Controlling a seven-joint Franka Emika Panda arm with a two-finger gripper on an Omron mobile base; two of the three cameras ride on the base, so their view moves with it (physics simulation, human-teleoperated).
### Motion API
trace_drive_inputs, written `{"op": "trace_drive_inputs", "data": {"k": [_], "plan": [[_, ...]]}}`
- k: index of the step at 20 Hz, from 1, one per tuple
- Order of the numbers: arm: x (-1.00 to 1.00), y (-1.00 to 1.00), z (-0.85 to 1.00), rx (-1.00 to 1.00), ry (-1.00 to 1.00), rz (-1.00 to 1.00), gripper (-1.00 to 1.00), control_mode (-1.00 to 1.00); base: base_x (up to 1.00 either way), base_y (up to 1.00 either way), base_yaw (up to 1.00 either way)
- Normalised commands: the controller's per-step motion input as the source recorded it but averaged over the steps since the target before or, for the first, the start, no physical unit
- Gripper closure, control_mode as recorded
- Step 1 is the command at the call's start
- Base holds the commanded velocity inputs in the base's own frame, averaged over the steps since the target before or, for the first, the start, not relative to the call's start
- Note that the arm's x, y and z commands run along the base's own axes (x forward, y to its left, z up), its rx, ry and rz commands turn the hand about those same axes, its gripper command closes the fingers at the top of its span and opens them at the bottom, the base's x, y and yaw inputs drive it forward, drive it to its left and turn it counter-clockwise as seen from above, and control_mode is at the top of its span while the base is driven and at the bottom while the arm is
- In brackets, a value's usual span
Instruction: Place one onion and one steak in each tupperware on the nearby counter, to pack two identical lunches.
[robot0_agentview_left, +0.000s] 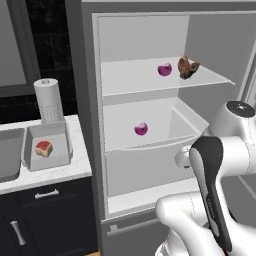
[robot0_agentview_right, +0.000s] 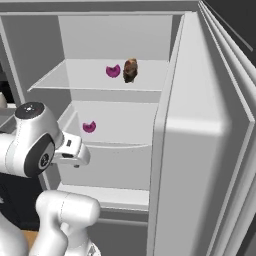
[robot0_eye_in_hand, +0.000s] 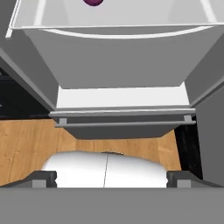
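Observation:
One grey tupperware (robot0_agentview_left: 62, 150) stands on the white counter (robot0_agentview_left: 55, 175) left of the open fridge, with a red steak (robot0_agentview_left: 44, 148) lying in it. The second tupperware is partly in view beside it. On the upper fridge shelf a purple onion (robot0_agentview_left: 164, 69) (robot0_agentview_right: 113, 71) lies beside a brown steak (robot0_agentview_left: 187, 67) (robot0_agentview_right: 130, 69). Another onion (robot0_agentview_left: 141, 129) (robot0_agentview_right: 89, 126) (robot0_eye_in_hand: 93, 1) sits on the lower shelf. My gripper (robot0_eye_in_hand: 111, 179) hangs in front of the fridge's lower part, pointing down at the floor. It is open, with its fingertips (robot0_eye_in_hand: 43, 178) far apart and nothing between them.
A paper-towel roll (robot0_agentview_left: 48, 100) stands behind the tupperware. The second grey tupperware shows at the left edge. The open fridge door (robot0_agentview_right: 210, 150) stands close on the right. A closed drawer front (robot0_eye_in_hand: 118, 65) lies below the lower shelf, with wooden floor (robot0_eye_in_hand: 26, 144) beneath.

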Motion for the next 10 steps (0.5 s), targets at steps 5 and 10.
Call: {"op": "trace_drive_inputs", "data": {"k": [5, 10], "plan": [[0.03, 0.02, -0.01, 0.01, -0.03, 0.01, -1.0, -1.0, 0.0, 0.0, 0.0], [0.89, 0.24, 0.0, 0.03, -0.02, 0.15, -1.0, -1.0, 0.0, 0.0, 0.0]]}}
